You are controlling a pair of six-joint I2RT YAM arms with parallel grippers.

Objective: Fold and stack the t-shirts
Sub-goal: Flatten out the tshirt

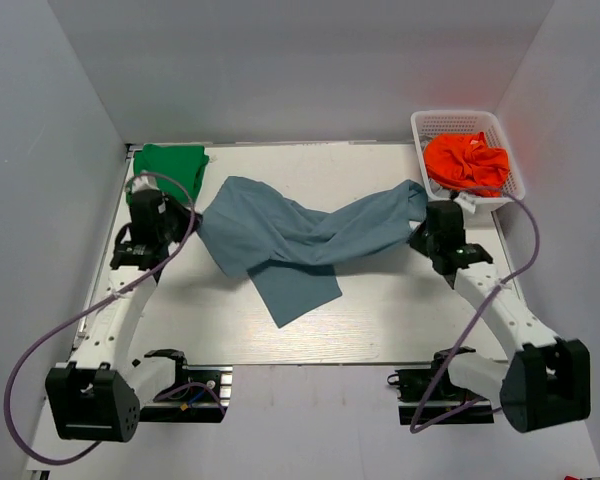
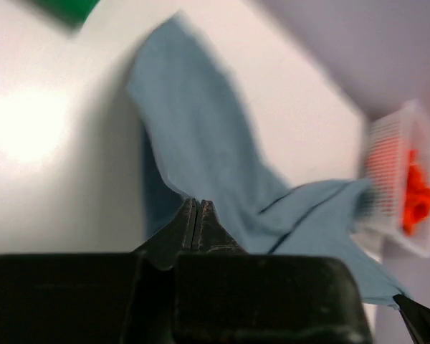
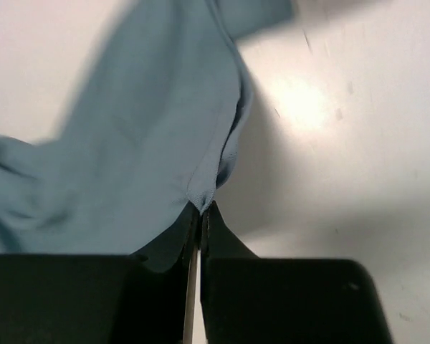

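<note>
**Slate-blue t-shirt (image 1: 290, 235) strung between my two pincers**

It sags across the middle of the frame, with one corner spread on the table (image 1: 380, 310) at lower centre. My left pincer (image 2: 198, 215) is pinched tight on its left edge, and my right pincer (image 3: 201, 215) is clamped on its right edge. The green t-shirt (image 1: 170, 162) lies at upper left. A white basket (image 1: 458, 114) holding orange cloth (image 1: 467, 162) sits at upper right.

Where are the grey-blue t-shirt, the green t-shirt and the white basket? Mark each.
grey-blue t-shirt (image 1: 280, 238): top external view, middle of the cloth.
green t-shirt (image 1: 170, 165): top external view, its centre.
white basket (image 1: 456, 120): top external view, far wall.
</note>
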